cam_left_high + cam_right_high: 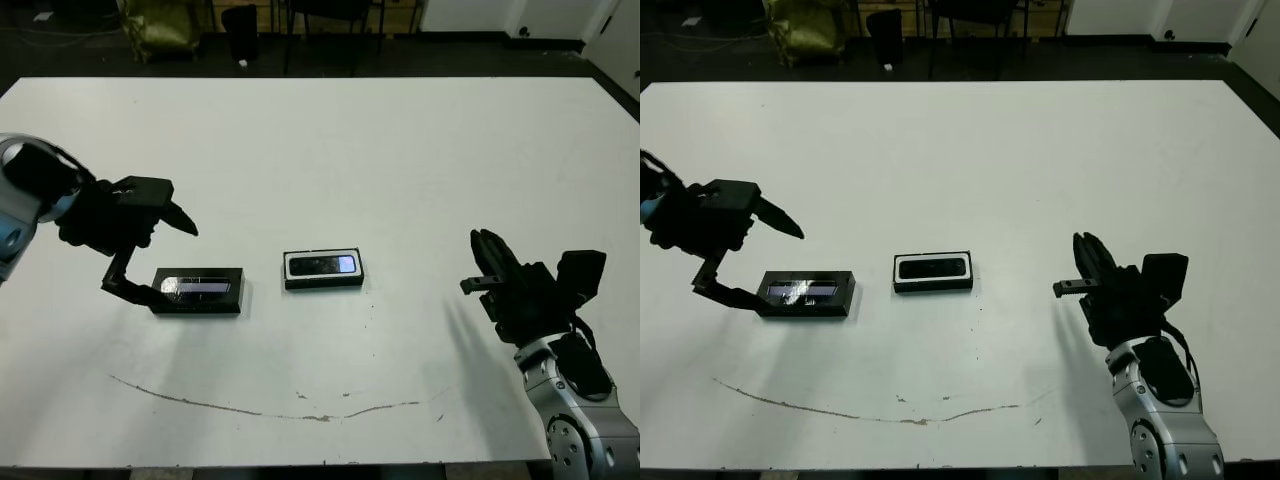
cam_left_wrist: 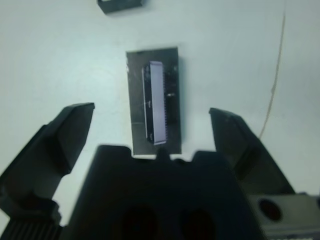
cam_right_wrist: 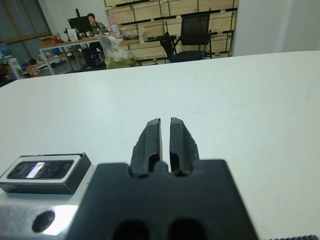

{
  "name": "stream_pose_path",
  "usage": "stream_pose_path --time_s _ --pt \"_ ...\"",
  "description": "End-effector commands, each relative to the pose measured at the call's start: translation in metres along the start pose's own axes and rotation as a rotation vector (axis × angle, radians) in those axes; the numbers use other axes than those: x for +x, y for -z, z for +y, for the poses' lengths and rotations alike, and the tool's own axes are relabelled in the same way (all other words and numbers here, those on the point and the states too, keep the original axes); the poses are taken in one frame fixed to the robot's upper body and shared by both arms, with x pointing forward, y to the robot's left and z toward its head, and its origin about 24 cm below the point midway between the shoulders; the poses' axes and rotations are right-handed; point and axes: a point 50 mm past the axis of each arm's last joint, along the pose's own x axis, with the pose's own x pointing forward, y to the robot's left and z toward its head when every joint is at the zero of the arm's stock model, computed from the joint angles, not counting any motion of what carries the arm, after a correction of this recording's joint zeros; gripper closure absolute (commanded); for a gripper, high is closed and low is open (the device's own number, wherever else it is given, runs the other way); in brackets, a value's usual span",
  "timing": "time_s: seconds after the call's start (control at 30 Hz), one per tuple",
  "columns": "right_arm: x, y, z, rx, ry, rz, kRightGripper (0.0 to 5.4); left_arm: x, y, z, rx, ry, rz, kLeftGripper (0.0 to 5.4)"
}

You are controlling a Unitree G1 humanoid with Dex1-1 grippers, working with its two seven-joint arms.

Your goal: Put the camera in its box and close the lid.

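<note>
Two end effectors: both are seen low over a white worktop (image 1: 400, 150), one at each side.
Left end effector (image 1: 150, 255): its fingers are spread wide, both tips (image 1: 182, 220) raised above the worktop; nothing is held.
Right end effector (image 3: 165, 142): its fingers are pressed together with only a thin slit between them, empty, well apart from the other items at the right side of the worktop.
Lid (image 1: 198, 290): laid flat left of centre, its glossy window strip facing up; in the left wrist view it is framed between the spread fingers.
Box (image 1: 323, 270): set near the centre, just right of the lid, with a clear gap of bare worktop between the two; its white lining is seen as a rim.
Camera (image 1: 323, 265): seated inside the box, pale patch showing at its right end.
Open room: wide bare surface is left behind the items towards the far edge, and between the box and the right end effector.
Near edge: a thin curved brown line (image 1: 250, 408) is marked across the worktop in front of the items.
</note>
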Motion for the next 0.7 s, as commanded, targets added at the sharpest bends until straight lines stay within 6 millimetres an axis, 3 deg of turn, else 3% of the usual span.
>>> stream_pose_path --time_s 0.03,0.27,0.7 --pt "-0.001 0.01 -0.003 0.009 0.003 0.046 5.4 0.007 0.003 0.006 0.001 0.036 0.041 0.04" --pt "-0.001 0.016 -0.003 -0.017 -0.004 0.044 5.4 0.014 0.003 0.017 0.041 0.038 0.028 0.04" --pt "-0.003 0.019 -0.001 -0.014 0.016 0.056 5.4 0.025 0.015 0.015 -0.057 0.051 -0.049 0.04"
